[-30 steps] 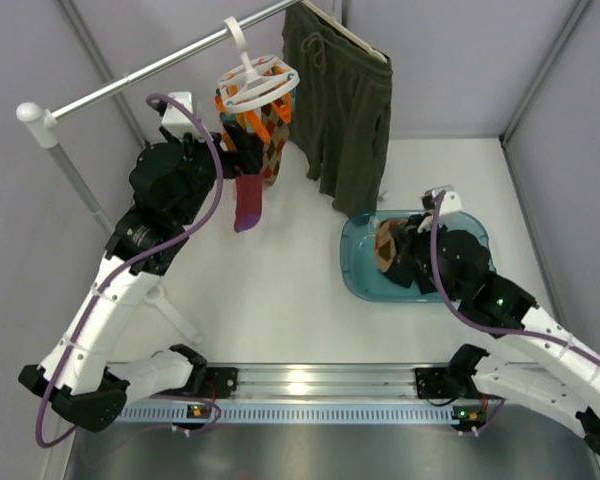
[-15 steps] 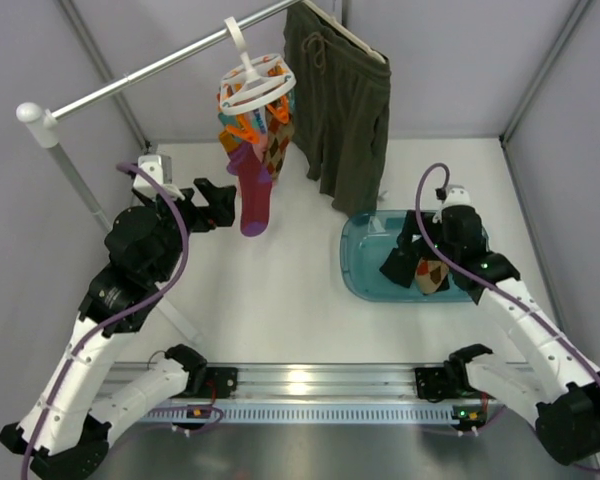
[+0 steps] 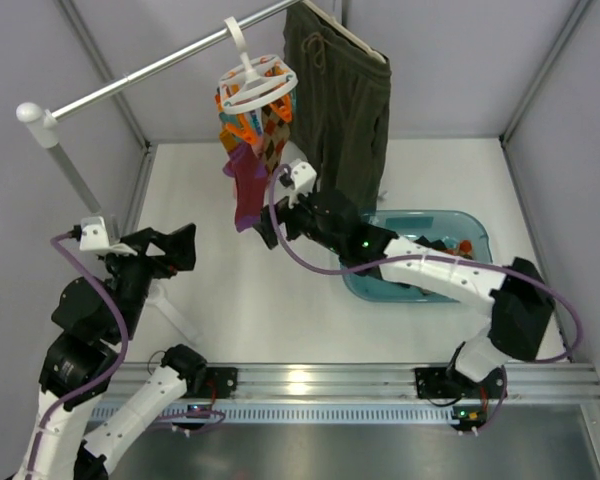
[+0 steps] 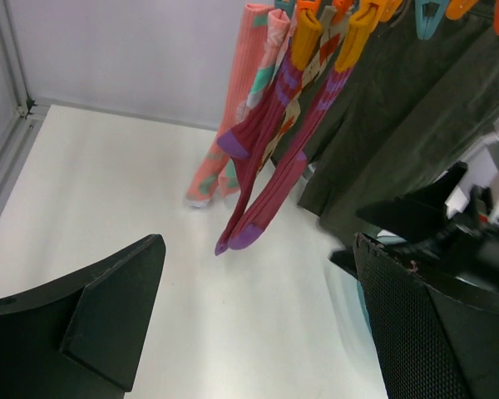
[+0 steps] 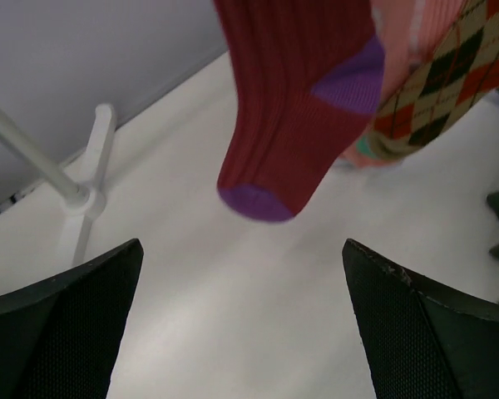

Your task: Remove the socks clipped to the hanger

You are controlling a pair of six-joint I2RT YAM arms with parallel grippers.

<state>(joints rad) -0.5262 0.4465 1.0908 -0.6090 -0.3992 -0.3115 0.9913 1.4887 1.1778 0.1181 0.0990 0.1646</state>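
The white ring hanger (image 3: 258,80) hangs by its hook from the metal rail, its orange pegs (image 4: 308,33) holding several socks. A maroon sock (image 3: 246,192) with a purple toe hangs lowest. A brown-orange diamond sock (image 3: 271,138) and a pink sock (image 4: 233,125) hang behind it. My right gripper (image 3: 273,215) is open just right of and below the maroon sock's toe (image 5: 295,125), with nothing between its fingers. My left gripper (image 3: 183,250) stands open well to the near left of the hanger, facing the socks (image 4: 266,166), and holds nothing.
Olive shorts (image 3: 340,100) hang on a slim hanger right of the ring hanger. A teal tub (image 3: 375,290) on the right of the table holds socks (image 3: 462,246). The rail's post foot (image 3: 170,305) (image 5: 83,199) stands at the near left. Grey walls enclose the table.
My right gripper opened over the tub, left the diamond sock there and swung left to the hanging maroon sock. My left arm pulled back from the hanger toward the near left.
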